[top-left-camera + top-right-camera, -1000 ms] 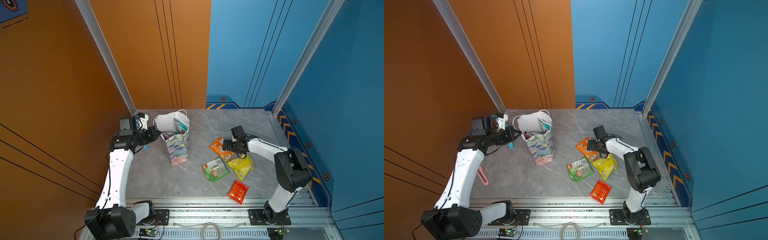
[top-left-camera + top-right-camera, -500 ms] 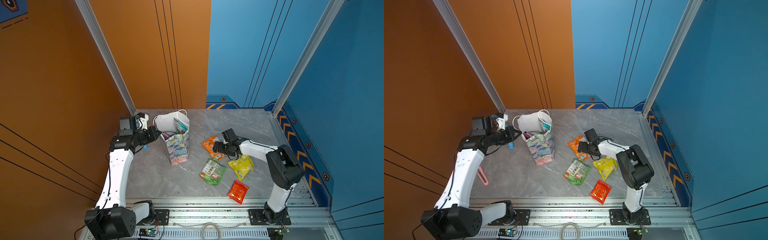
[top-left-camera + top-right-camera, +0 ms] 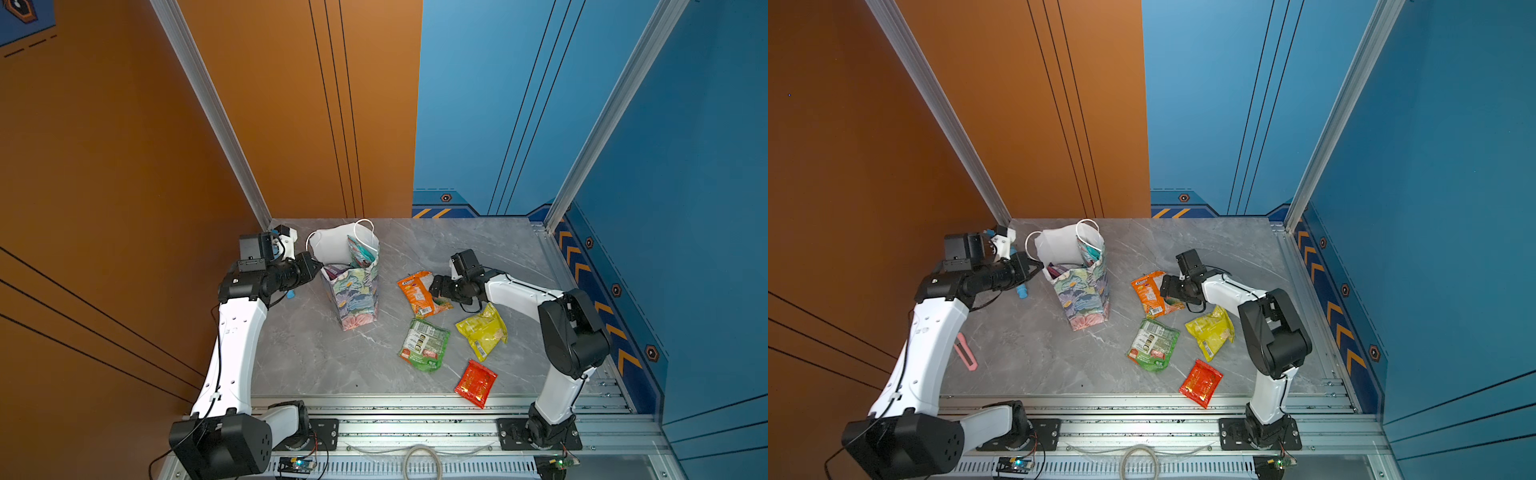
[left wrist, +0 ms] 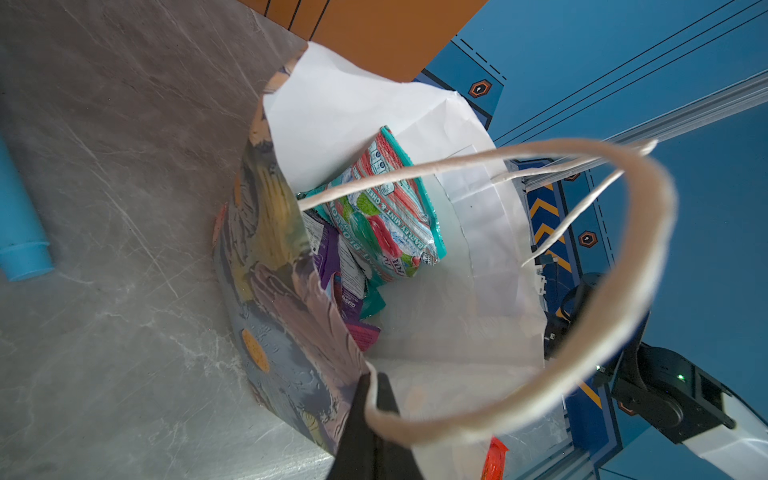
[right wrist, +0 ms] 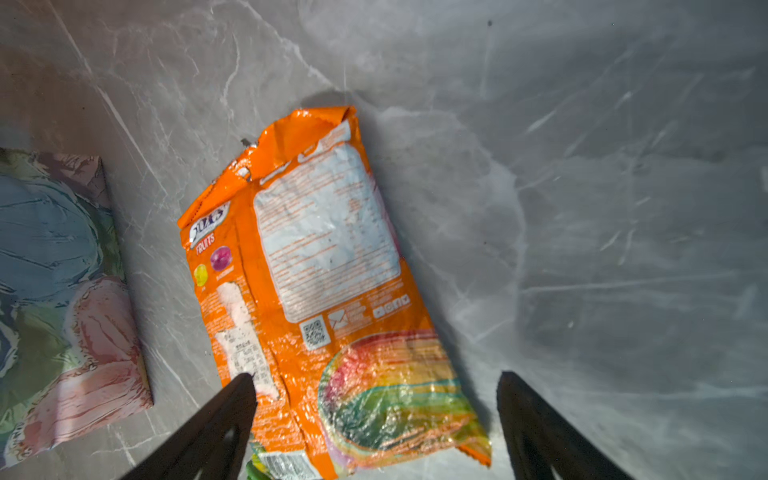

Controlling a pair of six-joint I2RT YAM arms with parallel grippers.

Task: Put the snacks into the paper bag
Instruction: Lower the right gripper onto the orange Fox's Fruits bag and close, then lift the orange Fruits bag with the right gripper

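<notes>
Snacks [image 4: 386, 216] half-hidden in paper bag [image 4: 282, 332], left claw [image 4: 370, 390] pinching it (right claw [image 5: 375, 376] agape)

Purple packet [image 4: 330, 259] (deep in the paper bag [image 4: 270, 216]) mostly hidden by its wall

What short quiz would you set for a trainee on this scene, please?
1. True or false: the left gripper hangs open, clear of the paper bag.
2. How many snack packets lie on the table outside the bag?
3. Fill in: the right gripper stands open over one end of the ___ packet.
Key: 1. False; it is shut on the bag's rim. 2. Four: the orange packet, green packet, yellow packet, red packet. 3. Orange.
</notes>
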